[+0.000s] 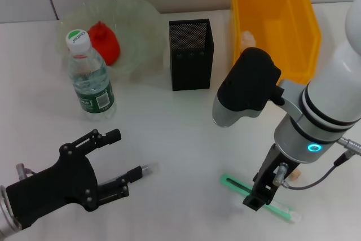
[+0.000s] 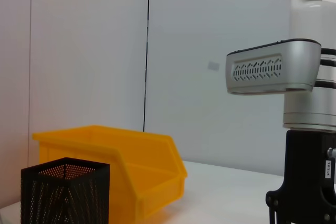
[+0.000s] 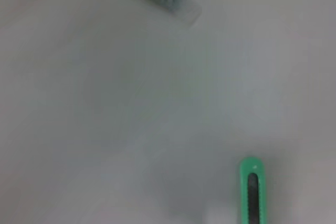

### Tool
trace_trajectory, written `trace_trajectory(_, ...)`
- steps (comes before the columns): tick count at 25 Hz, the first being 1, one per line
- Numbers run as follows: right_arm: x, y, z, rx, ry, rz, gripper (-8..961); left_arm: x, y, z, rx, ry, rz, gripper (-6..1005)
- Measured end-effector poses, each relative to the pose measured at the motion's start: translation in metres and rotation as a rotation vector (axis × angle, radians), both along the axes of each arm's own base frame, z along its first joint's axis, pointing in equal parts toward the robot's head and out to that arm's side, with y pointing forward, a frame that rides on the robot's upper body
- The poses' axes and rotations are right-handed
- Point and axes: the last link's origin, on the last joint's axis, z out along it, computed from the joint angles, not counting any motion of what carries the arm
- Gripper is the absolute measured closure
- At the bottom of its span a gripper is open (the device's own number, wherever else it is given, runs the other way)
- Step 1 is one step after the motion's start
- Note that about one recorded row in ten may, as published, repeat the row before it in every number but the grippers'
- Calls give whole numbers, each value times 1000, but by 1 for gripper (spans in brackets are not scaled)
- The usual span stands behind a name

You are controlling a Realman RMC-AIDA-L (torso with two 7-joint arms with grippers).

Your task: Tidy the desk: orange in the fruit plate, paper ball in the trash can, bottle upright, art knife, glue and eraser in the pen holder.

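1. my right gripper [image 1: 260,195] sits low over the green art knife [image 1: 232,184], which lies flat on the white desk [image 1: 169,139]; i cannot tell how wide its fingers stand.
2. my left gripper [image 1: 121,159] hovers spread open and holds nothing, near the upright bottle [image 1: 89,77].
3. the black pen holder [image 1: 191,55] stands beside the yellow bin [image 1: 276,21].

White table [image 1: 169,134] has a water bottle [image 1: 90,77] standing upright, a clear fruit plate [image 1: 138,26], black mesh pen holder [image 1: 190,55], yellow bin [image 1: 276,21] and a green art knife [image 1: 234,184] on it.
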Motion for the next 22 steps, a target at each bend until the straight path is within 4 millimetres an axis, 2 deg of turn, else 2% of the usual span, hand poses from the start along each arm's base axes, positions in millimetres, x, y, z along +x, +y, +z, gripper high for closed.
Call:
trace_trajectory(9,3,1,-1,0,-25,19,519,1,1,0,-1,-1,-1,185)
trace_trajectory(13,5,0,-3,-5,-30,20,598,1,1,-1,-1,-1,0,185)
trace_trajectory(22,6,-1,-6,-12,-35,23,599,1,1,-2,-1,-2,3,185)
